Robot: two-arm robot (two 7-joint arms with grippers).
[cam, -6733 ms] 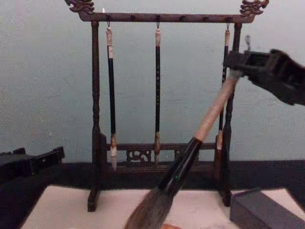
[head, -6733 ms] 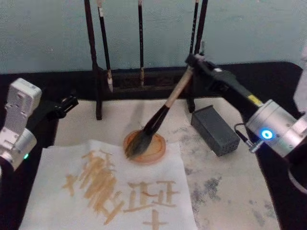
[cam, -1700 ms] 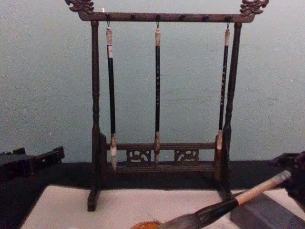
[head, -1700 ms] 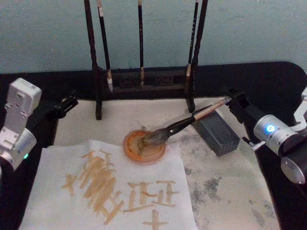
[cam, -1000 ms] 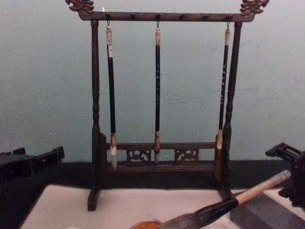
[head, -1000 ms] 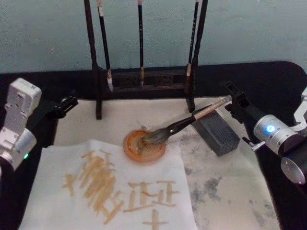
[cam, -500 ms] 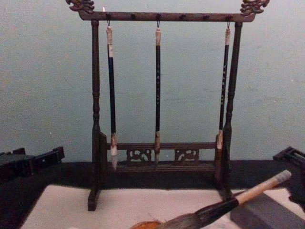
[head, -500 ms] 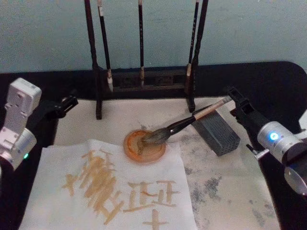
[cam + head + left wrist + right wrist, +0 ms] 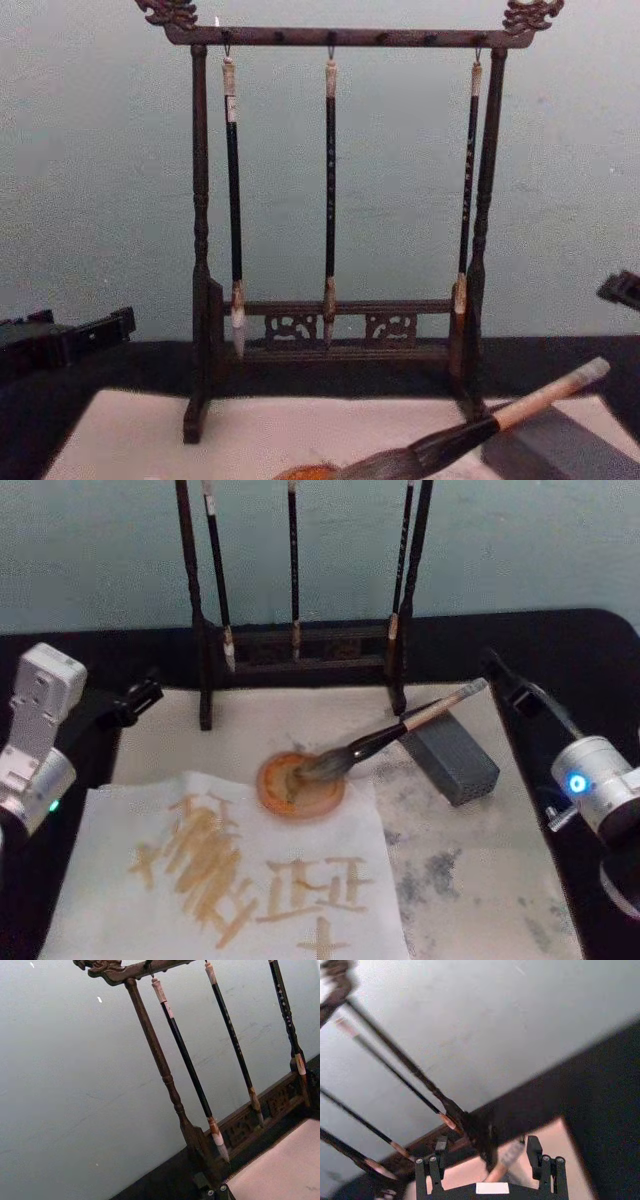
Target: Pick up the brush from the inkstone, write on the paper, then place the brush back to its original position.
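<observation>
A: Where's the brush [image 9: 385, 736]?

B: Laid down — tuft in the round inkstone [image 9: 300, 784], handle propped on the grey block [image 9: 450, 753]. The right pincer [image 9: 520, 693] is spread, clear of the handle end, so I judge the placing done.

A: And retreating well?

B: Draw straight away from the handle, without nudging it. The left pincer [image 9: 140, 695] sits parked by the table's left edge; its fingers I cannot tell.

A: Any writing?

B: Tan strokes on the paper [image 9: 230, 880] — characters, not readable.

Two robot arms, one at each side of the workspace.
The right gripper [image 9: 517, 692] reaches forward from the right edge, its fingers [image 9: 534, 1147] spread apart and empty. The left gripper [image 9: 140, 697] points forward at the left edge.
</observation>
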